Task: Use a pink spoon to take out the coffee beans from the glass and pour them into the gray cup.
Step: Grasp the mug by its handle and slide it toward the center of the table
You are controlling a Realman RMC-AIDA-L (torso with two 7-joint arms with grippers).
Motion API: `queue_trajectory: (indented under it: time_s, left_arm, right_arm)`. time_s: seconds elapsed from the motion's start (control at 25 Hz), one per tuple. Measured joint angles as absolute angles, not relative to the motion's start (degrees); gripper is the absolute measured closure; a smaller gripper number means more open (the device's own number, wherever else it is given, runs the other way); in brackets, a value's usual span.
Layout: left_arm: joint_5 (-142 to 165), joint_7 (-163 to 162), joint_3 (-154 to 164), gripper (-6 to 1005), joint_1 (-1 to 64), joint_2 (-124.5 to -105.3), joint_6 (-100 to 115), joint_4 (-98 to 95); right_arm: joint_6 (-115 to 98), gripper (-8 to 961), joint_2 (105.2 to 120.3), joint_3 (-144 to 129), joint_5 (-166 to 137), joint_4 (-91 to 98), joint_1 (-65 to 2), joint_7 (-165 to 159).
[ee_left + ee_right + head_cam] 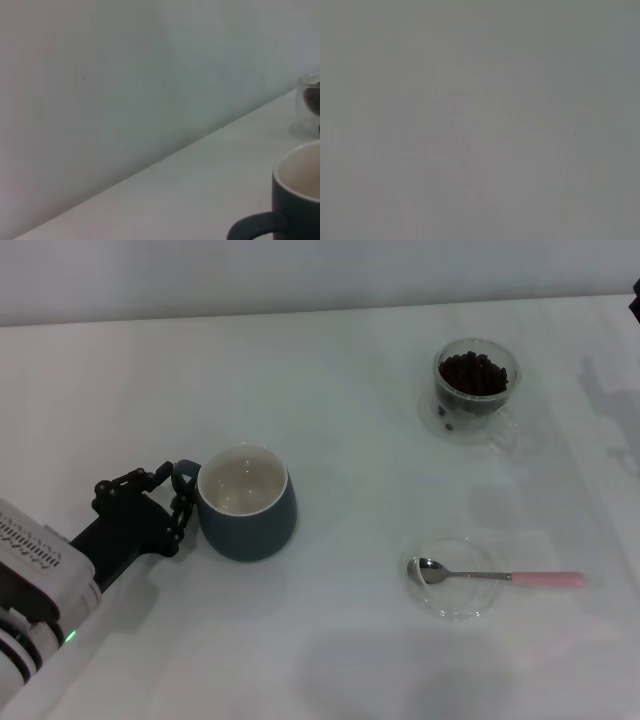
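Observation:
The gray cup (245,525) stands upright at the centre left, its white inside empty. My left gripper (178,492) is at the cup's loop handle, its fingers closed around it. The cup also shows in the left wrist view (297,200). The glass (478,405) stands at the back right, filled with coffee beans (472,372). Its edge shows in the left wrist view (310,102). The pink spoon (500,578) lies at the front right, bowl on a flat clear saucer (455,612), pink handle pointing right. My right gripper is out of view.
The white table (350,470) runs back to a pale wall. A dark sliver of the right arm (635,300) shows at the right edge. The right wrist view shows only a plain grey surface.

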State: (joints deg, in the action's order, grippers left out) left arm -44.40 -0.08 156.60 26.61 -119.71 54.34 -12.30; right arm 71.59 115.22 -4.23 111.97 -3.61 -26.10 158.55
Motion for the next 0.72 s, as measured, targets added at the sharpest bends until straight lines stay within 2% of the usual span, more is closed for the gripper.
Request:
queue_trajectory:
  time_s: [0.12, 0.52, 0.72]
  left_arm:
    - [-44.37, 0.02, 156.58, 712, 25.82, -119.68, 54.87, -12.68]
    - [-46.45, 3.49, 156.13, 463, 18.69, -119.47, 60.87, -14.49]
    - [-47.0, 3.51, 156.11, 273, 16.82, -119.38, 63.78, -14.31]
  right_arm:
    - [71.62, 109, 115.22, -4.28, 111.94, -3.68, -25.9, 158.55]
    - [71.64, 113, 115.22, -4.31, 111.88, -4.14, -25.58, 158.55]
    - [71.64, 116, 115.22, -4.31, 111.88, -4.24, -25.57, 158.55]
